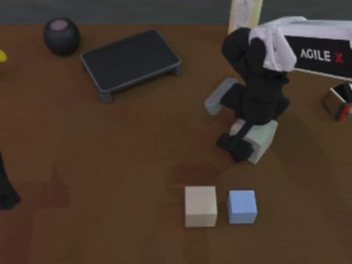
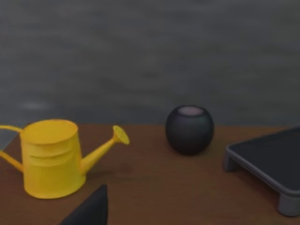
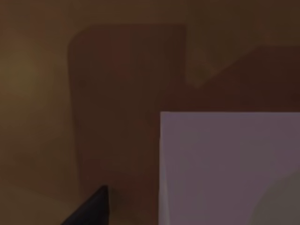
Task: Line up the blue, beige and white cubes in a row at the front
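Observation:
The white cube (image 1: pixel 263 138) lies right of centre, turned at an angle, behind the other two. My right gripper (image 1: pixel 246 141) is down over it and open. In the right wrist view the white cube (image 3: pixel 225 168) looms large, and the one visible finger (image 3: pixel 93 208) stands apart from its side. The beige cube (image 1: pixel 200 205) and the blue cube (image 1: pixel 242 206) sit side by side near the front edge, with a small gap between them. My left gripper (image 1: pixel 6 193) is parked open at the table's left edge.
At the back stand a dark raised tray (image 1: pixel 131 61) and a dark ball-shaped object (image 1: pixel 61 36). A yellow watering can (image 2: pixel 49 157) is at the far left. A cream block (image 1: pixel 219 97) lies behind the right arm, and a small brown-and-red box (image 1: pixel 336 103) at the right edge.

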